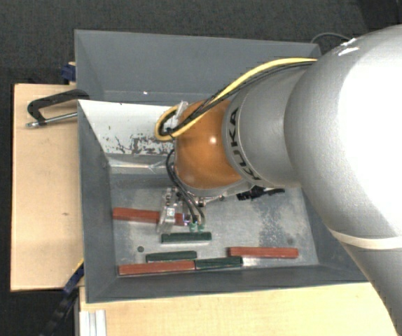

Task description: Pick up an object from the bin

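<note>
Camera view from above: a flat red-brown stick (132, 215) lies on the bin's floor left of centre, running roughly left to right. Its right end passes under the gripper (178, 218), which is down at floor level over that end. The gripper seems to touch the stick, though the cluster of small parts at its tip makes contact hard to confirm. I cannot tell whether the gripper is open or closed, nor whether it has hold of anything.

Just below the gripper, toward the front wall, a short dark green stick (185, 237) lies parallel to the first and apart from it. Nearer the front wall lie 2 more green sticks, one left of centre (171, 256) and one in the middle (218, 262). A long red-brown stick (155, 269) lies along the front-left edge, just beside the left one. To the right, a red stick (262, 253) lies near the middle green one. All 6 sticks lie flat and roughly parallel.

Above the gripper sits the arm's rounded orange cover (204, 152), with a yellow cable (257, 72) looping over it. The broad grey arm (341, 131) reaches in from the right. The grey metal bin (92, 187) has dark scuffs on its back-left wall.
</note>
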{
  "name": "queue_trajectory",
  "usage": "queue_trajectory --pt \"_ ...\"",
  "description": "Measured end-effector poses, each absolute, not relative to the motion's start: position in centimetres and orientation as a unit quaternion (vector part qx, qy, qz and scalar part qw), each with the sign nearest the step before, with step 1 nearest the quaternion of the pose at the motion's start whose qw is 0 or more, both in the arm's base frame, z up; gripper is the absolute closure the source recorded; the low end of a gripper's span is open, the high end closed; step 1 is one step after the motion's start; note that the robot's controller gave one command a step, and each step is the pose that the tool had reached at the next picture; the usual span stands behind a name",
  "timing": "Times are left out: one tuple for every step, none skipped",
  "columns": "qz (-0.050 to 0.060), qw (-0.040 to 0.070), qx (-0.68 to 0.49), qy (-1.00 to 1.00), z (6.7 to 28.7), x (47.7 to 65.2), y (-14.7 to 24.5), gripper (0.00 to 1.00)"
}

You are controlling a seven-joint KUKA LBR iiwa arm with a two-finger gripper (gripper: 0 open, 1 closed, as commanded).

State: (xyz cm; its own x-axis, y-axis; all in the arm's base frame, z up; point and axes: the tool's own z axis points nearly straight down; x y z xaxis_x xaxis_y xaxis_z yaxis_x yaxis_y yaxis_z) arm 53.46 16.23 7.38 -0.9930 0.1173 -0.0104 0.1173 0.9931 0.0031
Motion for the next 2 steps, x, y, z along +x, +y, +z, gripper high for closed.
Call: queue_trajectory --pt "-0.002 0.004 0.056 0.998 7.4 51.9 17.0 1.0" --pt "0.002 0.004 0.081 0.997 22.6 56.8 17.7 1.0"
